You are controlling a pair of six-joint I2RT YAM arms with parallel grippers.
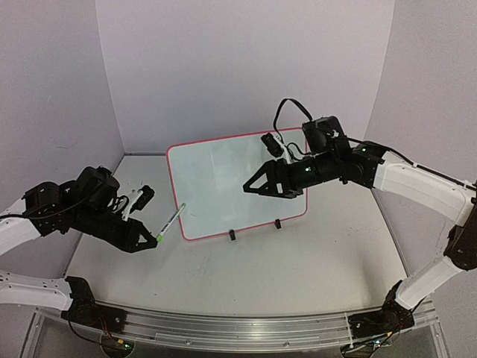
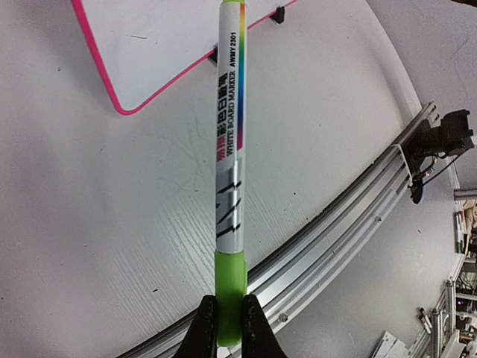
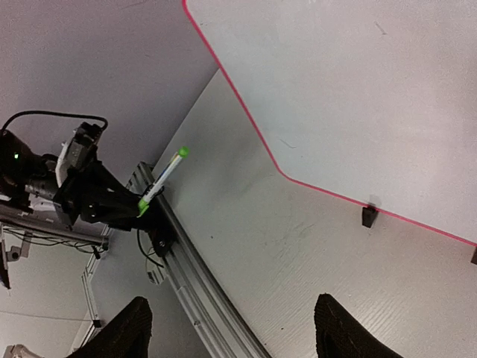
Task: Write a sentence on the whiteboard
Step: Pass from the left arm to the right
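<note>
Grip: left gripper [image 2: 229, 328] clamped on marker [image 2: 231, 149], just left of whiteboard [image 1: 216, 179];
Obstruction: right gripper [image 1: 250, 188], fingers apart, before whiteboard

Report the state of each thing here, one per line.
whiteboard: upright, no words visible
marker: held at one green end, pointing toward the whiteboard
left gripper: shut on the marker
right gripper: open, empty

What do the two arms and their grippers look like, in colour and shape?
The left arm and right arm have white shells with black joints. The left gripper and right gripper are black and tapered. A black cable loops above the right wrist.
</note>
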